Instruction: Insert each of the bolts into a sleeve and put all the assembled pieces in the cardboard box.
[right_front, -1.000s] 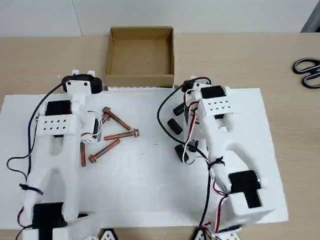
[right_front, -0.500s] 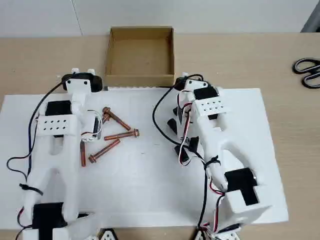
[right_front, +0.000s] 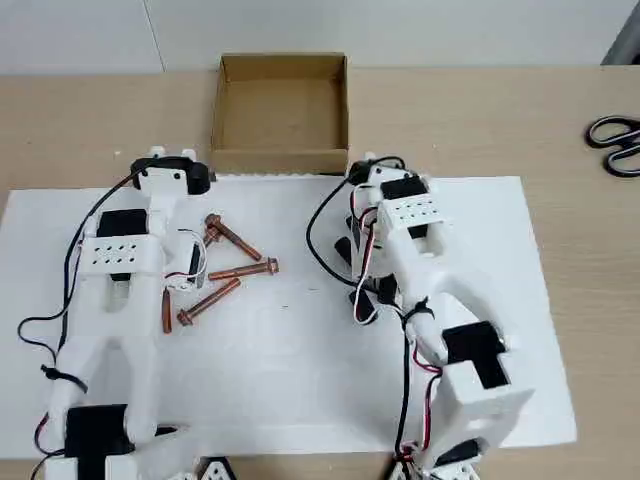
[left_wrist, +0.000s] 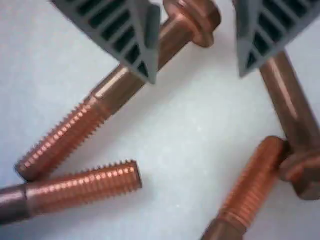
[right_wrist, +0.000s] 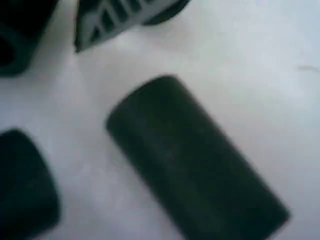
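Note:
Several copper bolts lie loose on the white sheet (right_front: 280, 380). My left gripper (left_wrist: 196, 77) hangs open just above them. Its grey fingers (left_wrist: 132, 35) straddle the flanged head of one bolt (left_wrist: 115, 95) without touching it. More bolts (left_wrist: 75, 192) lie close around, and from above they fan out beside the left gripper (right_front: 196, 262). Black sleeves (right_front: 350, 252) lie under my right arm. My right gripper (right_front: 360, 258) is low over one sleeve lying on its side (right_wrist: 190, 175), open, with one grey finger (right_wrist: 120, 20) beside it. The cardboard box (right_front: 281, 150) stands open at the back.
Two other black sleeves (right_wrist: 25, 195) lie close to the one under the right wrist. Scissors (right_front: 615, 145) rest on the wooden table at the far right. The white sheet has bare room between the arms and toward the front.
The right arm has swung left and lower over the sleeves. The left arm has shifted slightly toward the bolts.

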